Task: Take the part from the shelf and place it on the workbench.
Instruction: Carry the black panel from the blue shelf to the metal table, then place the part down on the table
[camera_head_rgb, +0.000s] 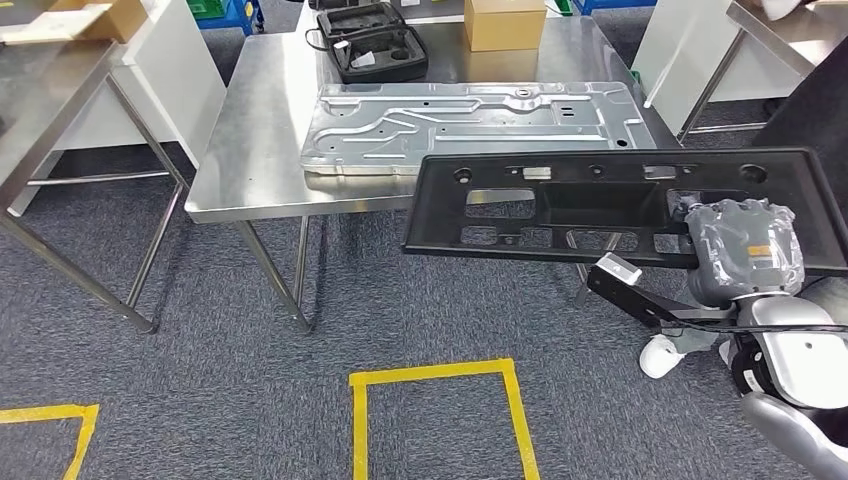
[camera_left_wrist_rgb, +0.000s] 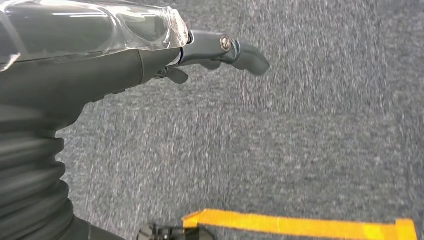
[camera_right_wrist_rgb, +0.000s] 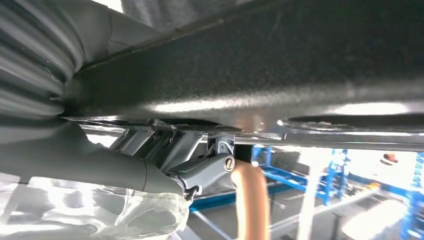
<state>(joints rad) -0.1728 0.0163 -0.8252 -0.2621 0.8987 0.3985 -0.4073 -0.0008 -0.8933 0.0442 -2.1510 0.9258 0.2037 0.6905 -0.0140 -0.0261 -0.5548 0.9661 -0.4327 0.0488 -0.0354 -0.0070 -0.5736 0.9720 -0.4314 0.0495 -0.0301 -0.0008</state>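
the part (camera_head_rgb: 560, 205) looks like matt black plastic, faintly grainy where it lies against the fingers (camera_right_wrist_rgb: 210, 172) of the right hand (camera_head_rgb: 745, 250). that hand is grey under crinkled clear film. the workbench (camera_head_rgb: 260, 150) is brushed steel, the panel (camera_head_rgb: 475, 125) on it bare pressed metal, the box (camera_head_rgb: 503, 22) cardboard, the floor (camera_left_wrist_rgb: 310, 140) rough grey carpet.
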